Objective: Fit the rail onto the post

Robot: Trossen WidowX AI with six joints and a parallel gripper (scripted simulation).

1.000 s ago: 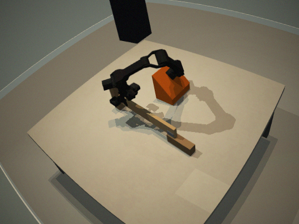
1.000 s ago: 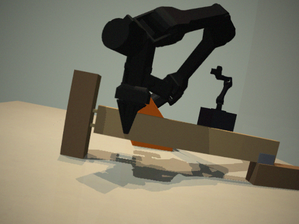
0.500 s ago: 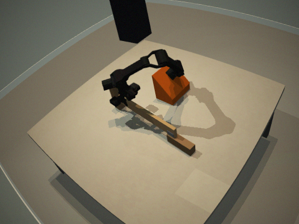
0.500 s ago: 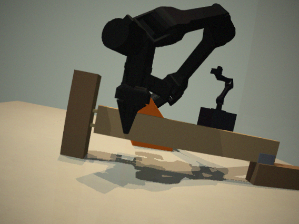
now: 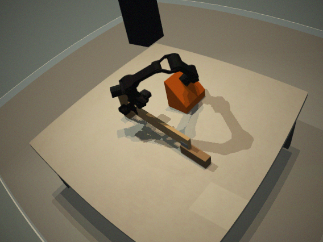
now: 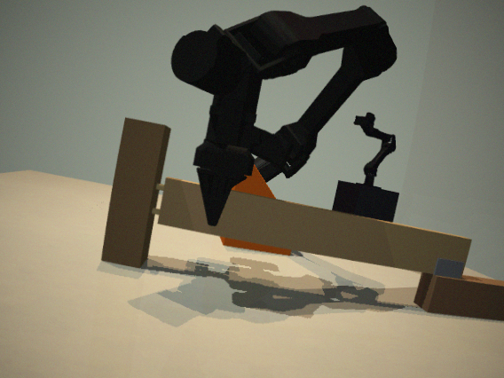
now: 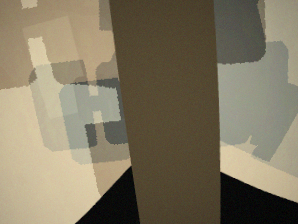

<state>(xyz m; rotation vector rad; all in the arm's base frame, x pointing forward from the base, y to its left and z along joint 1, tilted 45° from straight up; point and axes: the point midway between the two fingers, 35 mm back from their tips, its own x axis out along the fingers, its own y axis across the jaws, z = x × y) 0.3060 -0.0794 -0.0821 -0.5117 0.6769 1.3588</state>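
Note:
The wooden rail (image 5: 165,128) (image 6: 311,226) (image 7: 167,75) is raised off the table at its near end. Its far end sits in the grey bracket (image 5: 185,145) (image 6: 449,269) on the footboard block (image 5: 197,157) (image 6: 470,295). The rail looks about square to the upright post (image 5: 123,100) (image 6: 135,191). A narrow gap remains between post and rail end; the upper peg (image 6: 161,187) and lower peg (image 6: 156,211) span it. Their tips are hidden, so how deep they sit cannot be told. My gripper (image 5: 133,110) (image 6: 213,220) (image 7: 161,171) is shut on the rail near the post, one finger each side.
An orange slant-sided block (image 5: 177,95) (image 6: 257,184) stands behind the rail, under my arm. A dark box (image 5: 140,23) (image 6: 366,200) stands beyond the table, with a second small arm (image 6: 379,146) on it in the exterior view. Shadows lie under the rail.

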